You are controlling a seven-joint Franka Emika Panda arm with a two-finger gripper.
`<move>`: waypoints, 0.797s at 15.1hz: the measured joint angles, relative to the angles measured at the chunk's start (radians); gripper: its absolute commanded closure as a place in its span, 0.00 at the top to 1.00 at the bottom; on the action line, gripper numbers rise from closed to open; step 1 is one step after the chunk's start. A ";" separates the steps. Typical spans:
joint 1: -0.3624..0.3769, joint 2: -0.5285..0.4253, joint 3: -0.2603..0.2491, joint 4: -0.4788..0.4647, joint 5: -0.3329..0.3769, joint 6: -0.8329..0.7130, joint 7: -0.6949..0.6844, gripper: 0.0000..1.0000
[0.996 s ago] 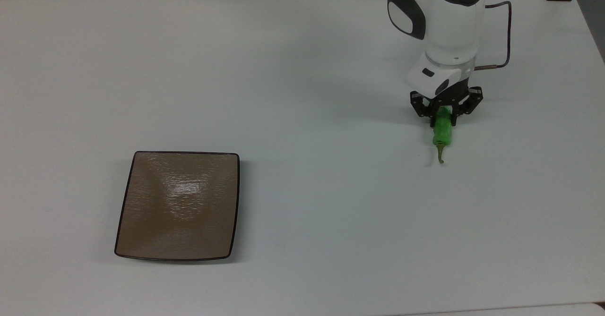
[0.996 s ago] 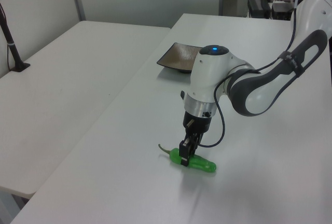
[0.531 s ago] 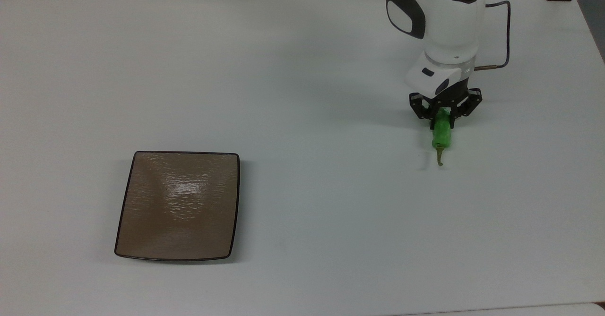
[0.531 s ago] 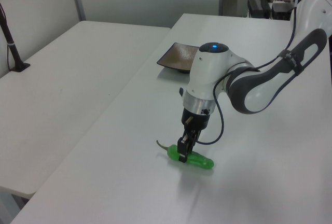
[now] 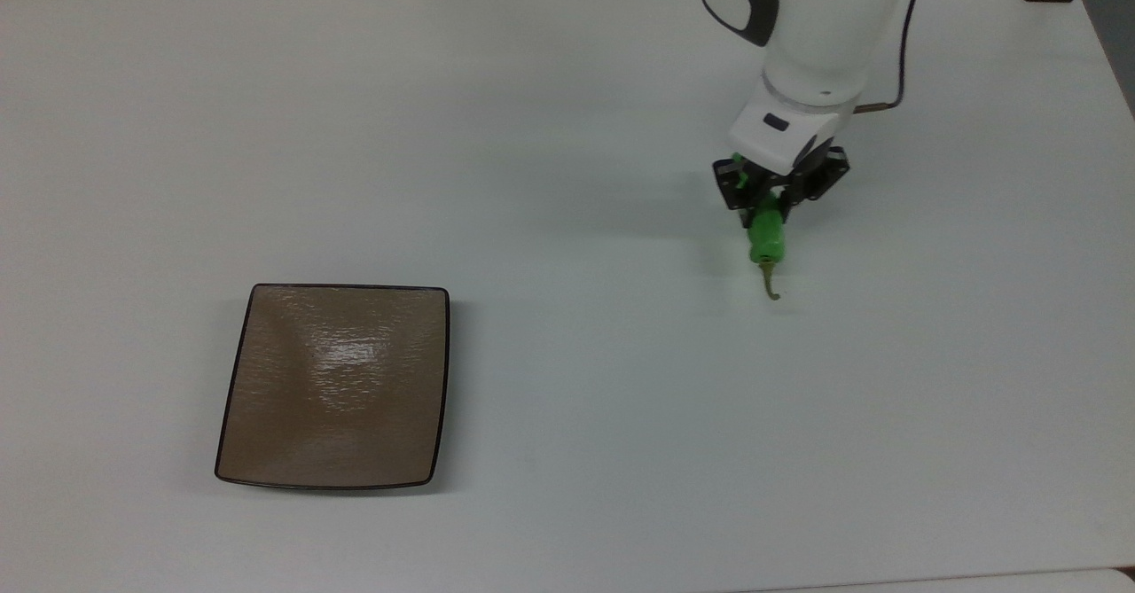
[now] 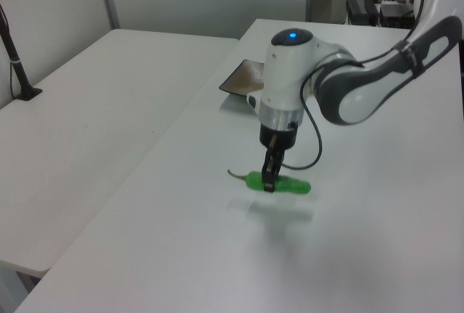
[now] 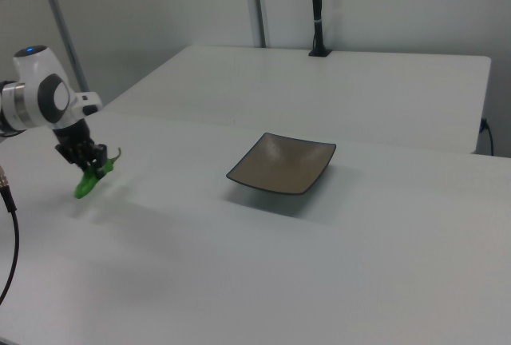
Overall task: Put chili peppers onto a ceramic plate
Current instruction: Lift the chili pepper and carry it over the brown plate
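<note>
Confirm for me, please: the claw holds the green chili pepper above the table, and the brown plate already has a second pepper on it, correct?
Not quite. The claw does hold the chili pepper above the table, but the top view shows the plate bare.

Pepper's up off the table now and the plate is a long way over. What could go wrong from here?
The gripper pinches the chili pepper near its stem end, so the long free end could swing or slip out during the carry. The ceramic plate has glossy, incurved sides; a tilted or high release might let the pepper slide or roll off onto the table.
</note>
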 measured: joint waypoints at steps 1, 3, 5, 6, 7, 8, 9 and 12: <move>-0.001 -0.011 -0.023 0.000 0.000 -0.026 -0.044 0.11; -0.009 -0.034 -0.088 0.000 0.000 -0.060 -0.152 0.11; -0.012 -0.055 -0.143 0.001 0.000 -0.084 -0.234 0.11; -0.013 -0.068 -0.177 0.002 0.000 -0.096 -0.282 0.11; -0.014 -0.078 -0.210 0.006 0.000 -0.107 -0.330 0.11; -0.016 -0.088 -0.243 0.015 0.000 -0.117 -0.376 0.11; -0.018 -0.094 -0.275 0.027 0.000 -0.131 -0.419 0.11; -0.023 -0.101 -0.365 0.053 0.013 -0.146 -0.533 0.11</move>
